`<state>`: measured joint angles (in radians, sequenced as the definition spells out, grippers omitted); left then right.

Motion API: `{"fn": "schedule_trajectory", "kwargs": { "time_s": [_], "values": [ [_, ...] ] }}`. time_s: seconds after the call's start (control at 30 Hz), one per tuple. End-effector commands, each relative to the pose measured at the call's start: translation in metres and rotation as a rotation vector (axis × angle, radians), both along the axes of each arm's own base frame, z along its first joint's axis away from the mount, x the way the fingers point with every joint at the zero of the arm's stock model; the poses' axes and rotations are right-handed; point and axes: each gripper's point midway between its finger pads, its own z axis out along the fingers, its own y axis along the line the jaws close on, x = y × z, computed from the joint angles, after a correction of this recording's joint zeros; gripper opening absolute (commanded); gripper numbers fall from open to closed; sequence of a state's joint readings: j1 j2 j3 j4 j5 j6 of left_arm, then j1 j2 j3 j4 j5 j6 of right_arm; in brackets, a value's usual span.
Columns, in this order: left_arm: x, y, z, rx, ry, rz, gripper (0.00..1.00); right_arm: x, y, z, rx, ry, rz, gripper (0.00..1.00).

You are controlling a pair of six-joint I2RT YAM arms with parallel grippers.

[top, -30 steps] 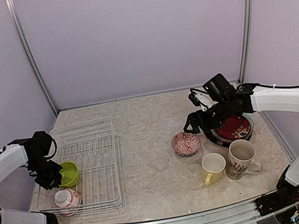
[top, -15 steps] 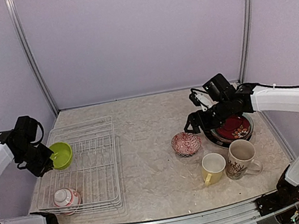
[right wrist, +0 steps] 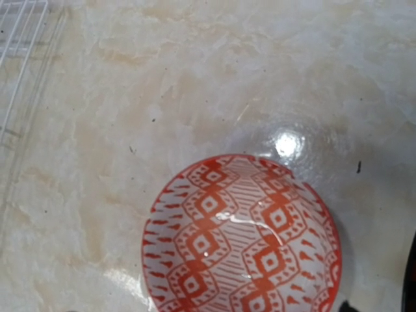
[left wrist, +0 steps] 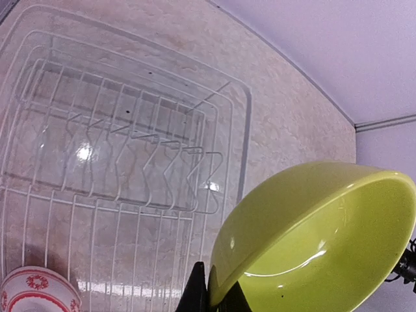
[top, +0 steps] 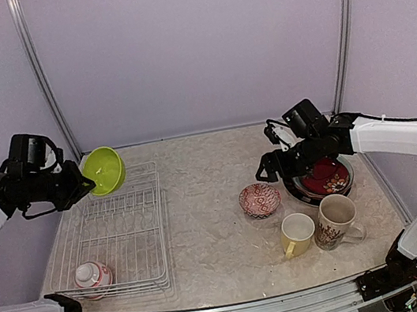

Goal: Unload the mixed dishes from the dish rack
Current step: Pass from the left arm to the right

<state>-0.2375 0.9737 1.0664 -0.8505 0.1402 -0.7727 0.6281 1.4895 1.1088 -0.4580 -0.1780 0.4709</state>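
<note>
Left side – left tool (top: 83, 186) is clamped together on the rim of the lime-green bowl (top: 104, 170), one finger inside and one outside, as the left wrist view shows at its bottom edge. The bowl is in the air, tilted on edge with its opening facing left, over the far left corner of the dish rack (top: 128, 225) and touching no wire.

The white wire rack sits on the left part of the worktop (top: 203, 169). Its upright slots are bare. In its near left corner rests a red-white rack bowl (top: 92, 275), apparently upside down.

Centre – a red-white patterned bowl (top: 260, 199) stands upright on the worktop, well apart from the rack. The right wrist view looks straight down into it.

Right tool (top: 269, 170) hangs just above and behind this bowl. Its fingers stand apart, with nothing between them and no contact with the bowl.

Right side: the dark red floral plate (top: 326, 177) lies on top of a stack. A black-rimmed plate (top: 301, 193) shows beneath it, partly hidden by the right arm.

In front of the stack the yellow mug (top: 297, 233) and the cream patterned mug (top: 336, 220) stand upright, just beside each other
</note>
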Motion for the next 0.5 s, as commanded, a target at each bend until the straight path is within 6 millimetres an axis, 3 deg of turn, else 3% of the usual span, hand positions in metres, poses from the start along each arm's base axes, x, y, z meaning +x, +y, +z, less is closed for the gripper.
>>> {"fn": "schedule_trajectory", "kwargs": {
  "time_s": [0.0,0.17,0.47],
  "values": [
    [0.031,-0.054,0.036,0.047,-0.158,-0.193,0.0,0.002,0.011,0.012,0.044,-0.007,0.001,0.83],
    [0.046,-0.122,0.023,0.151,-0.133,-0.37,0.0,0.001,0.016,0.023,0.079,-0.025,0.002,0.83],
    [0.054,-0.225,-0.031,0.396,-0.024,-0.627,0.0,-0.004,0.021,0.051,0.138,-0.078,0.011,0.83]
  ]
}}
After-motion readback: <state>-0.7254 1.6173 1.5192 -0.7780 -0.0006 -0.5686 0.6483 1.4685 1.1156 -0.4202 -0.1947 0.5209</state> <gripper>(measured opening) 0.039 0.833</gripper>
